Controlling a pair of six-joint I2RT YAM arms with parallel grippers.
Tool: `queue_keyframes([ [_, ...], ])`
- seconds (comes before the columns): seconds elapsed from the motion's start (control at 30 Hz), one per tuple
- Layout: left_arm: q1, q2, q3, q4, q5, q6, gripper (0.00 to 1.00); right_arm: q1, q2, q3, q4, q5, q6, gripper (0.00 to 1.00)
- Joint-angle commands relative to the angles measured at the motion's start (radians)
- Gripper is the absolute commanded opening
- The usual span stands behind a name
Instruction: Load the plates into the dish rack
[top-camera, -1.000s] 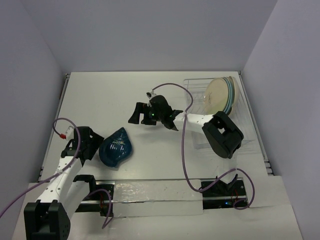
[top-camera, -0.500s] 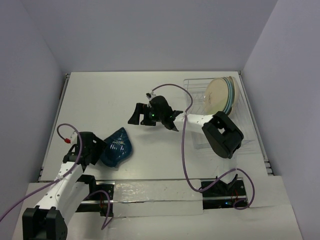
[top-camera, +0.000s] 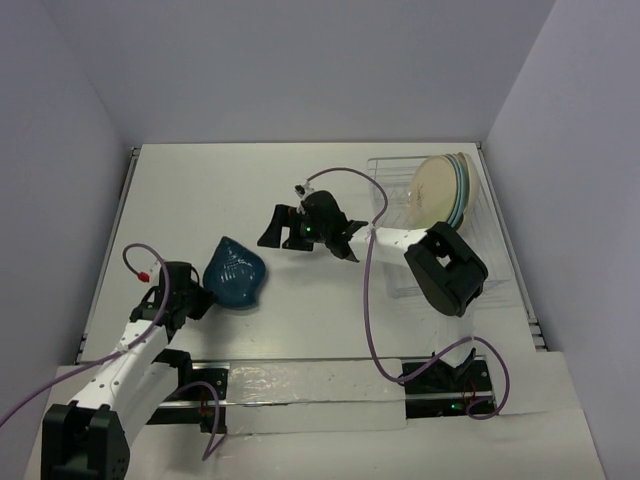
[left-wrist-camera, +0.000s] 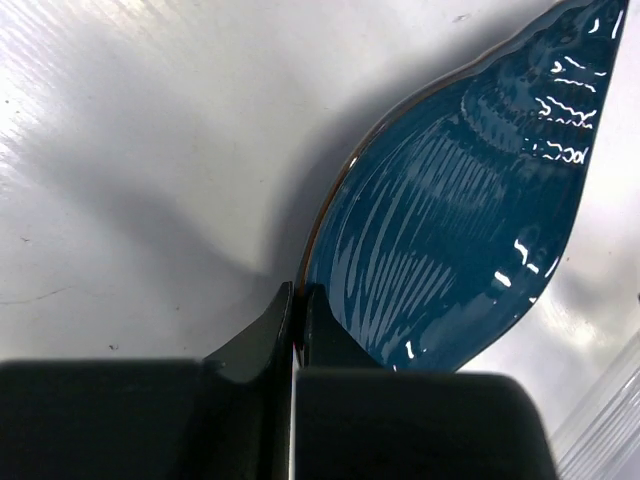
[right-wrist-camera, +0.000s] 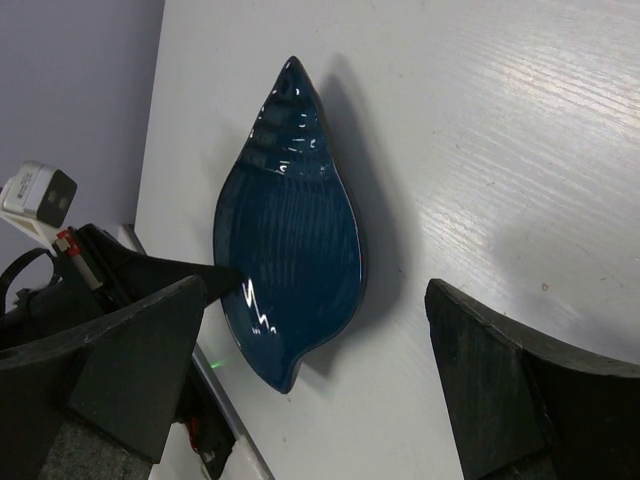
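The left tool (left-wrist-camera: 298, 300) is clenched on the rim of the dark blue plate (top-camera: 235, 272), which sits tilted on the left side of the tabletop (top-camera: 230, 185). The right tool (top-camera: 272, 228) hangs released over the tabletop's middle. Other plates (top-camera: 438, 188), perhaps four, stand in the dish rack (top-camera: 385, 185) at the far-right corner.

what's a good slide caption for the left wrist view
Left gripper pinching the rim of the shell-shaped dark blue plate, tilted above the white table.
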Motion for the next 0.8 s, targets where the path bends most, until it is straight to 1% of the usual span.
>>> queue_keyframes([
  [0.0,-0.011,-0.034,0.008,-0.027,-0.001,0.056,0.00,-0.013,-0.020,-0.016,0.048,-0.018,-0.002,0.97],
  [0.13,-0.034,-0.181,-0.006,0.051,0.065,0.113,0.00,-0.027,-0.051,-0.026,0.047,-0.026,-0.045,0.97],
  [0.17,-0.035,-0.189,-0.006,0.056,0.068,0.115,0.00,-0.030,-0.058,-0.026,0.045,-0.027,-0.059,0.98],
  [0.27,-0.039,-0.302,0.000,0.153,0.129,0.158,0.00,-0.037,-0.079,-0.023,0.019,-0.060,-0.123,0.97],
  [0.33,-0.040,-0.331,0.000,0.224,0.160,0.176,0.00,-0.042,-0.096,-0.021,0.009,-0.076,-0.142,0.97],
  [0.43,-0.040,-0.344,0.001,0.315,0.198,0.192,0.00,-0.049,-0.119,-0.018,-0.006,-0.101,-0.163,0.97],
  [0.6,-0.042,-0.304,-0.004,0.425,0.231,0.200,0.00,-0.049,-0.133,-0.020,-0.008,-0.145,-0.171,0.97],
  [0.77,-0.042,-0.287,-0.029,0.545,0.236,0.151,0.00,-0.047,-0.136,-0.037,-0.022,-0.136,-0.169,0.96],
])
